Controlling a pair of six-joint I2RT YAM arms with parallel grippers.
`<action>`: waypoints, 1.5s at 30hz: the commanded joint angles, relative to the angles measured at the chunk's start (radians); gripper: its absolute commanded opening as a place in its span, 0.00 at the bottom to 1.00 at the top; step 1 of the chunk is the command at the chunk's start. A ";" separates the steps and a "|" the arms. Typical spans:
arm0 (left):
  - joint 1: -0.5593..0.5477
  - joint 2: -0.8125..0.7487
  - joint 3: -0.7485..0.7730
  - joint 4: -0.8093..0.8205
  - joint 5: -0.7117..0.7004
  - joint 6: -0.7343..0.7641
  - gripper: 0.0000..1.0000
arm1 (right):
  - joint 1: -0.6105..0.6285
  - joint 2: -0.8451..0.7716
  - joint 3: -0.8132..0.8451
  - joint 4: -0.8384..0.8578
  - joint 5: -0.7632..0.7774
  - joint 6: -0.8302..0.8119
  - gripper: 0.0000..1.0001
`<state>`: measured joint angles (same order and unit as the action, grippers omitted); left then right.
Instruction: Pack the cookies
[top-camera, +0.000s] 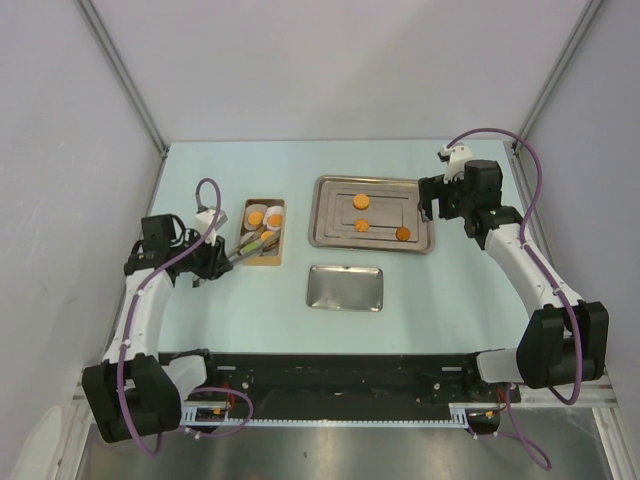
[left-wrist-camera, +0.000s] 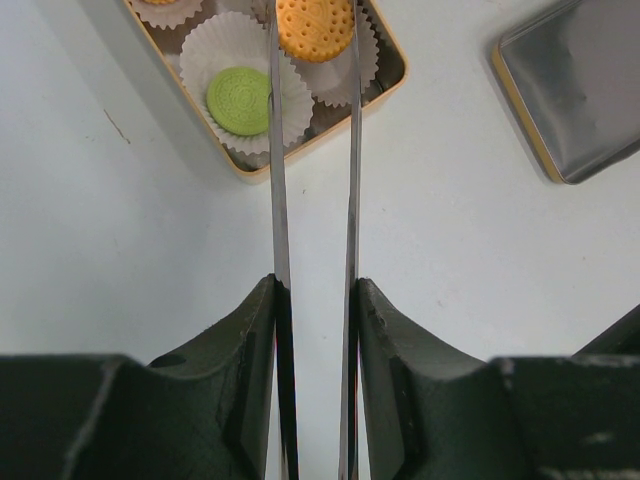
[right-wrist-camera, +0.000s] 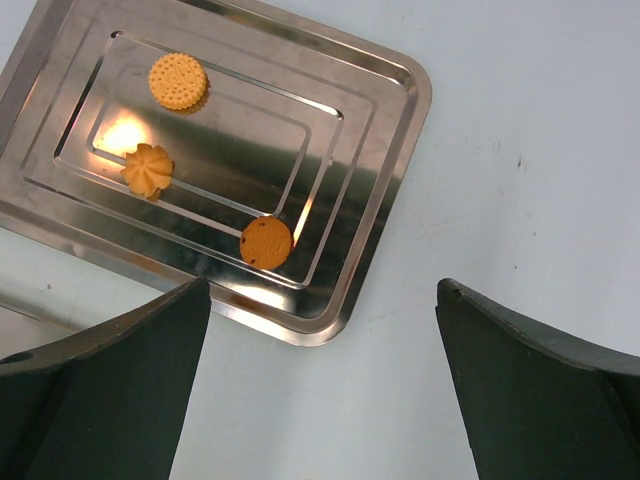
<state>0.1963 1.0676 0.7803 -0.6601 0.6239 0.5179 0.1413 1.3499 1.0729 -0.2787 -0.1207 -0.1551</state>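
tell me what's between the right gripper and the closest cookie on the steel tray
Nothing but bare steel tray: in the right wrist view, only its stepped floor and rim lie between the open right gripper and the dark orange cookie.

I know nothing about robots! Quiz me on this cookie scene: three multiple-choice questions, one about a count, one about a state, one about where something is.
1. How many cookies lie on the steel tray? A one, B three, C five.
2. The right end effector is: A open and empty, B shut on a cookie, C shut on a cup.
3. The green cookie lies: A on the steel tray, B on bare table, C in a paper cup in the box.
Answers: B, three orange ones show; A, its fingers stand wide apart; C, white pleats ring it.
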 joint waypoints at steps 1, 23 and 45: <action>0.008 0.000 -0.003 0.028 0.062 0.037 0.29 | 0.001 -0.018 0.013 0.026 0.006 -0.015 1.00; 0.009 0.026 0.007 0.008 0.082 0.054 0.55 | 0.000 -0.017 0.013 0.026 0.006 -0.014 1.00; 0.011 -0.116 0.065 0.151 -0.012 -0.142 0.53 | 0.003 -0.008 0.012 0.027 0.006 -0.015 1.00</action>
<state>0.1989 0.9932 0.8028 -0.6228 0.6430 0.4683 0.1413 1.3499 1.0729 -0.2783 -0.1207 -0.1551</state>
